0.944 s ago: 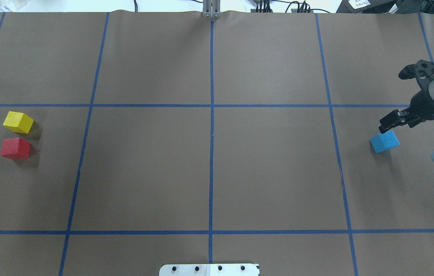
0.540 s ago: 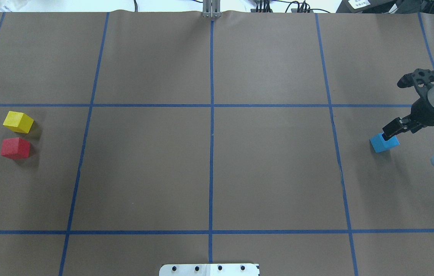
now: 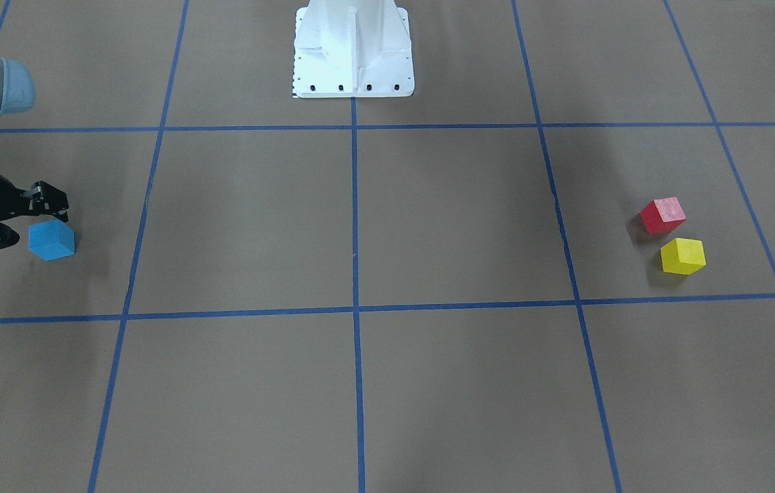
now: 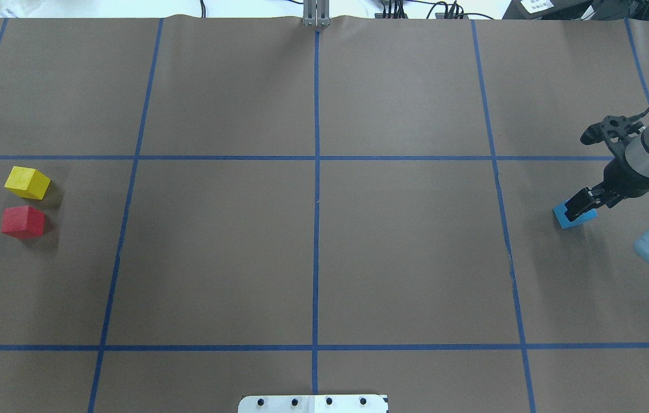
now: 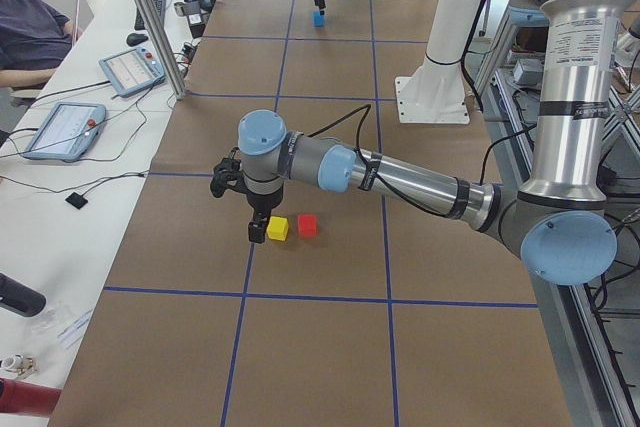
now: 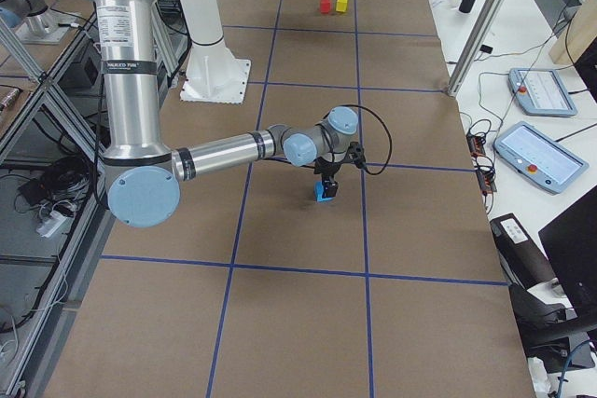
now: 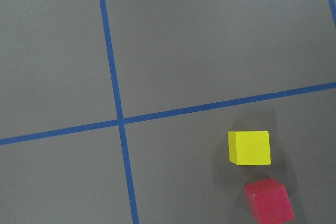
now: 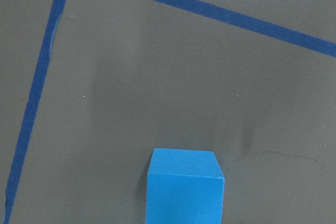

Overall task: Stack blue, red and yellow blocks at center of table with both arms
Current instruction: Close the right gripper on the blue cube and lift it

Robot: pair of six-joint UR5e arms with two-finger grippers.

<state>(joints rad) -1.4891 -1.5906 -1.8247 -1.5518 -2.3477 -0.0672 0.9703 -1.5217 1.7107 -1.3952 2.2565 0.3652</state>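
Observation:
The blue block (image 4: 572, 218) sits at the table's right side, also in the front view (image 3: 51, 239) and low in the right wrist view (image 8: 184, 188). My right gripper (image 4: 581, 207) is open and lowered right over it, with the fingers at the block's top. The yellow block (image 4: 27, 182) and red block (image 4: 22, 221) sit side by side at the far left, and both show in the left wrist view (image 7: 249, 148) (image 7: 269, 201). My left gripper (image 5: 258, 230) hangs high above the table. It shows only in the left side view, so I cannot tell whether it is open.
Blue tape lines divide the brown table cover (image 4: 405, 258) into squares. The white robot base (image 3: 352, 48) stands at the robot's edge. A metal post (image 4: 316, 17) stands at the far edge. Tablets (image 6: 530, 90) and an operator (image 5: 30, 32) are off the table's far side.
My right gripper has come down and slightly left onto the blue block, from beside and above it to covering its top. The blocks have not moved.

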